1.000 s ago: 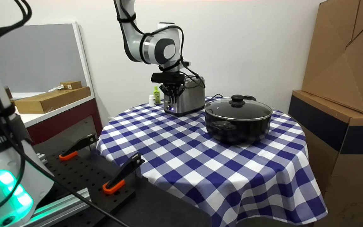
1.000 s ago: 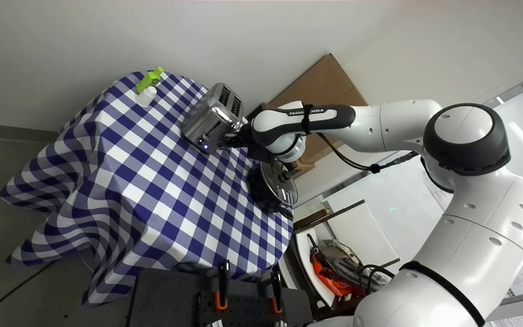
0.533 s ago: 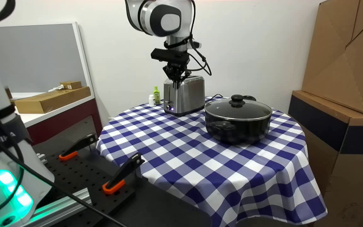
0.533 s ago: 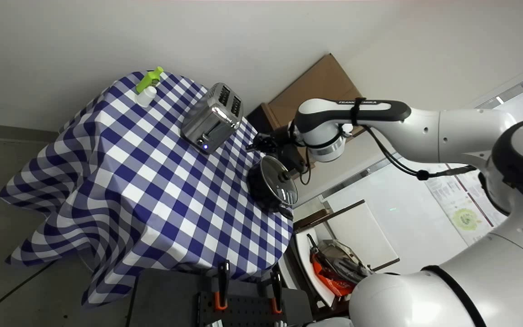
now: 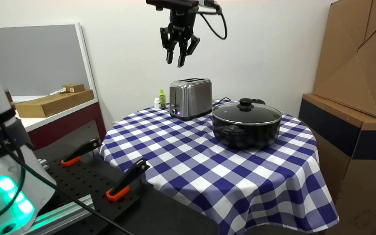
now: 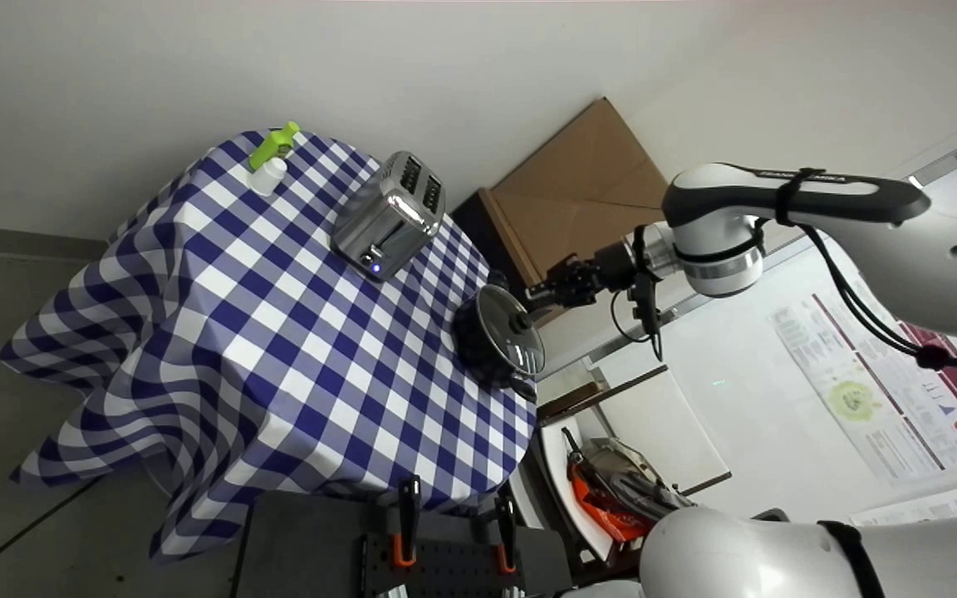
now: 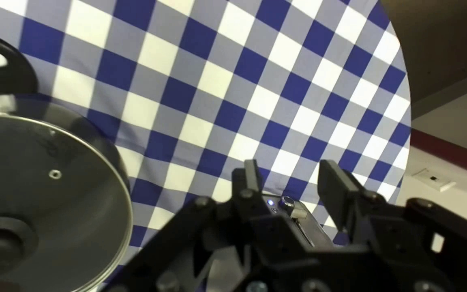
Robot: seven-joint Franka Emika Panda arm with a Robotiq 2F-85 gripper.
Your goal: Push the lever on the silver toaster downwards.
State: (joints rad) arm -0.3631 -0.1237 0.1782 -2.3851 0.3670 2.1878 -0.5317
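Note:
The silver toaster (image 5: 198, 98) stands upright at the far side of the checkered table; it also shows in an exterior view (image 6: 375, 212). In the wrist view the toaster's front (image 7: 313, 230) is partly hidden by my fingers. Its lever (image 7: 298, 212) sits at the low end of its slot, close to the round knob (image 7: 288, 202). A small blue light (image 7: 270, 202) glows beside the knob. My gripper (image 5: 175, 64) is high above the toaster, apart from it. Its two fingers are spread with nothing between them, also seen in the wrist view (image 7: 288, 164).
A black pot with a glass lid (image 5: 245, 130) stands nearer on the table (image 5: 188, 156). A white bottle (image 5: 157, 104) and a green bottle (image 5: 163, 98) stand behind the toaster. Cardboard boxes (image 5: 354, 71) rise beyond the table's edge. Clamps (image 5: 127, 181) sit on the dark base.
The gripper was low at the toaster's front one second ago. It has risen and drawn back from the toaster. Its fingers were close together and are now spread. The toaster has not moved.

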